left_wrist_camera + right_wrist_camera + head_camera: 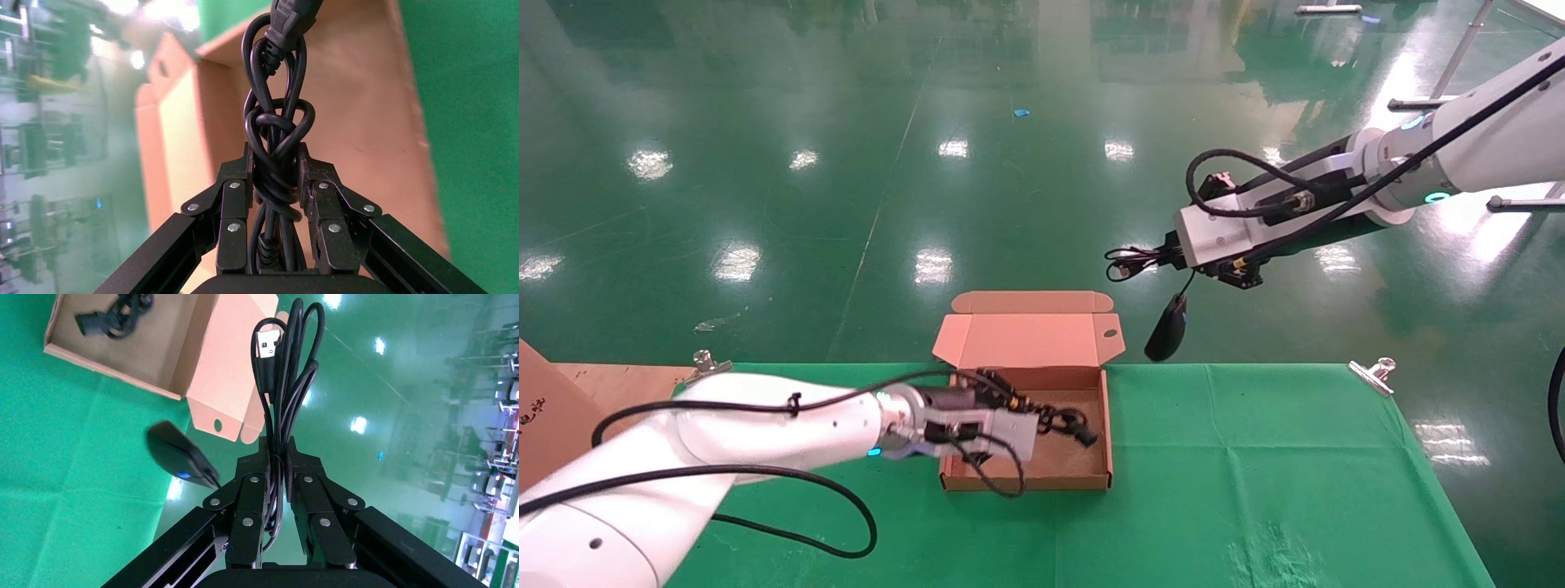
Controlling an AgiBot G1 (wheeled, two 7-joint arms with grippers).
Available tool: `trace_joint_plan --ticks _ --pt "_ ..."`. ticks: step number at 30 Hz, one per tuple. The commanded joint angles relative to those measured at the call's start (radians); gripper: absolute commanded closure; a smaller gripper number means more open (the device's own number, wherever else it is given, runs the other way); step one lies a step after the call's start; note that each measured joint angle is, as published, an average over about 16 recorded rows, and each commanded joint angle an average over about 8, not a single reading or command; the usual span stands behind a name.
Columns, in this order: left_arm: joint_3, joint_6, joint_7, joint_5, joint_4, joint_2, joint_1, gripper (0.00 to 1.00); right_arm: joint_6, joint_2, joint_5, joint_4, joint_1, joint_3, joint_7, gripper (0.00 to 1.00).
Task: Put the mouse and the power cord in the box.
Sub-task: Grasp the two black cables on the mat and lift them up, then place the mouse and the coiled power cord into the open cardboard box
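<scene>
The box (pixel 1091 478) lies open on the green cloth with its lid (pixel 1026 339) tilted back. My left gripper (pixel 1054 425) is over the box's inside, shut on the knotted power cord (pixel 1071 426). In the left wrist view the cord (pixel 276 131) is pinched between the fingers (pixel 234 196) above the box floor (pixel 361 122). My right gripper (pixel 1164 257) is up in the air beyond the table's far edge, shut on the mouse's bundled cable (pixel 284 373). The mouse (pixel 1167 328) dangles below it, right of the lid. In the right wrist view the mouse (pixel 177 458) hangs off to one side of the box (pixel 141 361).
Metal clips (pixel 1373 376) (pixel 707 362) pin the green cloth (pixel 1254 474) at the far corners of the table. A brown cardboard piece (pixel 543 416) sits at the left edge. A shiny green floor lies beyond the table.
</scene>
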Motion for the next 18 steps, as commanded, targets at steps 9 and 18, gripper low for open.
trace_joint_plan --ticks 9,18 --pt "0.086 -0.038 -0.007 -0.036 0.028 0.010 0.006 1.00 0.013 -0.001 0.002 -0.035 -0.014 0.001 -0.034 1.00" --pt "0.156 -0.054 -0.034 -0.102 0.034 0.010 -0.005 0.35 0.023 -0.002 0.005 -0.063 -0.020 0.003 -0.060 1.00"
